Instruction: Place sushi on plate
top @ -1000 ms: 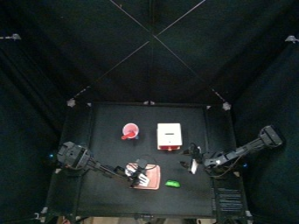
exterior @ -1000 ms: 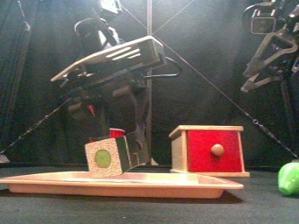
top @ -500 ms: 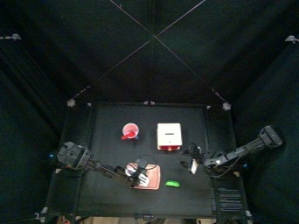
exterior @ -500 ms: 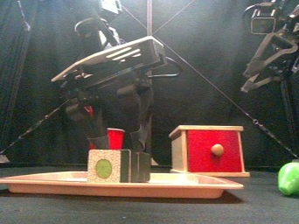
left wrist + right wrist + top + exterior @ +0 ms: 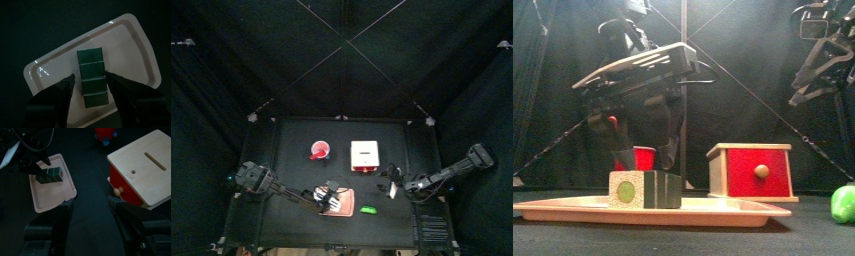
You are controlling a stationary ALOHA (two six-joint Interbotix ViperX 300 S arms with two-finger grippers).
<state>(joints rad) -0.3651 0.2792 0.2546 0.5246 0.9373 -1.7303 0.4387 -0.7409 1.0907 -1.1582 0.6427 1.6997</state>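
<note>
From my remote seat, the biggest thing on the table [image 5: 305,135] is the plate [image 5: 714,208], a flat salmon-pink tray with a pale rim, lying at the near edge, left of centre. I judge it stiff and light, likely to skate on the black surface if nudged, so I would keep my claws off its rim.

Behind and right of it stands the white box [image 5: 751,170] with its red end and small knob facing me; in the right wrist view a slot shows in its pale top. Far left of the box is the pink-red cup [image 5: 319,151], and at the near right edge sits a green object [image 5: 843,203] I cannot identify.

The sushi [image 5: 644,188] is a dark-wrapped roll with a speckled pale end and a green centre. It lies on its side on the plate's left half. It looks small, light and rigid, probably a toy. If I had to retake it, I would pinch across the dark flanks at mid-length, not the square ends.

My left gripper [image 5: 89,85] hangs just above the sushi with its jaws spread wide on either side, clear of it. My right gripper [image 5: 90,203] is parked high on the right, jaws apart and empty.
</note>
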